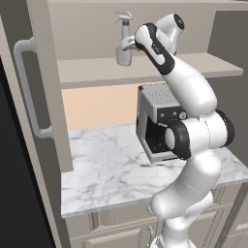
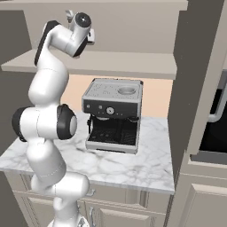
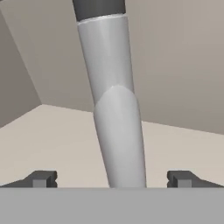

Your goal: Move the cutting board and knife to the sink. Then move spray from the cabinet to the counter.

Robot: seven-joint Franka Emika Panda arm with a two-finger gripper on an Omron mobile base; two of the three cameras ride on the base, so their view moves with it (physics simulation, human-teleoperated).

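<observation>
The pale grey spray (image 1: 124,38) stands upright on the inner shelf (image 1: 97,70) of the open upper cabinet. My gripper (image 1: 127,47) reaches in at the level of its body. In the hand view the spray (image 3: 116,113) rises between the two fingertips (image 3: 42,179), and the gripper (image 3: 111,179) is open with a wide gap on either side of the bottle. From the right base view the trigger head of the spray (image 2: 69,14) peeks out behind the hand. Below lies the white marble counter (image 1: 106,169). The cutting board, knife and sink are out of view.
A steel espresso machine (image 1: 156,121) (image 2: 113,114) stands on the counter under the shelf, close to my elbow. The cabinet door (image 1: 46,87) with its curved bar handle (image 1: 26,89) hangs open at the left. A tall panel (image 2: 195,80) borders the counter on the right.
</observation>
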